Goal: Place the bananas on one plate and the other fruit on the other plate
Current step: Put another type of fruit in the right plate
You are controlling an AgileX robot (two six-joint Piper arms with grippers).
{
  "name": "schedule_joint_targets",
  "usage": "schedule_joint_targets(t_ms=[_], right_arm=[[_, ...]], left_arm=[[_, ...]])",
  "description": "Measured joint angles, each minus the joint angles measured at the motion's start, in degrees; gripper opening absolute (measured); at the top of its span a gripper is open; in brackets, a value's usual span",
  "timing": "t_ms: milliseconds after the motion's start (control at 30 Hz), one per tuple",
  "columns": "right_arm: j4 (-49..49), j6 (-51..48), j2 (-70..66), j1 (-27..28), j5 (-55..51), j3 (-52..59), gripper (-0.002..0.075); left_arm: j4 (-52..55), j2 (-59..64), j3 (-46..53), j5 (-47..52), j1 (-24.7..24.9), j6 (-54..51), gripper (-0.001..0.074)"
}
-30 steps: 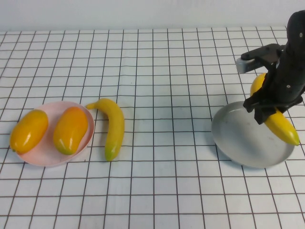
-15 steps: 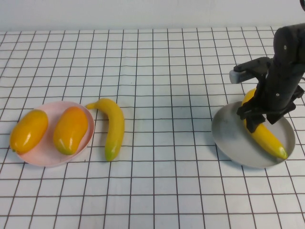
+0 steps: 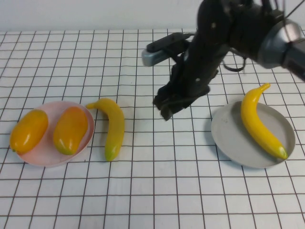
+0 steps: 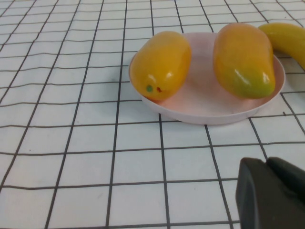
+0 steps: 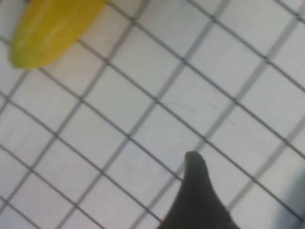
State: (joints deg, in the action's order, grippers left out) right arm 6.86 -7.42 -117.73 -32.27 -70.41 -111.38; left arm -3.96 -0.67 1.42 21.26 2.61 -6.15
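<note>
One banana (image 3: 259,125) lies on the grey plate (image 3: 228,143) at the right. The second banana (image 3: 113,126) lies on the table just right of the pink plate (image 3: 45,160), and its greenish tip shows in the right wrist view (image 5: 52,28). Two mango-like fruits (image 3: 28,130) (image 3: 70,129) lie on the pink plate, also in the left wrist view (image 4: 159,64) (image 4: 243,59). My right gripper (image 3: 166,107) is open and empty above mid-table, between the two plates. One of its fingertips (image 5: 193,164) shows. My left gripper (image 4: 269,188) is shut and empty, near the pink plate (image 4: 205,114).
The table is a white cloth with a black grid. The right arm (image 3: 214,38) reaches across the far middle of the table. A white wall runs along the far edge.
The right gripper has let go of the banana on the grey plate, risen and swung left to mid-table. The banana now lies free on that plate.
</note>
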Motion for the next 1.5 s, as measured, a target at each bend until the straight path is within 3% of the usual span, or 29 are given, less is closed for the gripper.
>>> schedule_joint_targets(t_ms=[233,567,967,1500], right_arm=[[2.4,2.7,-11.4,-7.4,-0.3,-15.1,0.0429],[5.0,7.4,-21.4,-8.4,-0.5,-28.5,0.0438],[3.5,10.2,-25.4,-8.6,-0.6,-30.1,0.0440],[9.0,11.7,-27.6,-9.0,0.7,-31.2,0.0436]], left_arm=[[0.0,0.0,0.0,0.0,0.0,0.0,-0.0004],[0.0,0.0,0.0,0.0,0.0,0.0,-0.0004],[0.0,0.0,0.0,0.0,0.0,0.0,-0.0004],[0.0,0.0,0.0,0.0,0.0,0.0,-0.0004]])
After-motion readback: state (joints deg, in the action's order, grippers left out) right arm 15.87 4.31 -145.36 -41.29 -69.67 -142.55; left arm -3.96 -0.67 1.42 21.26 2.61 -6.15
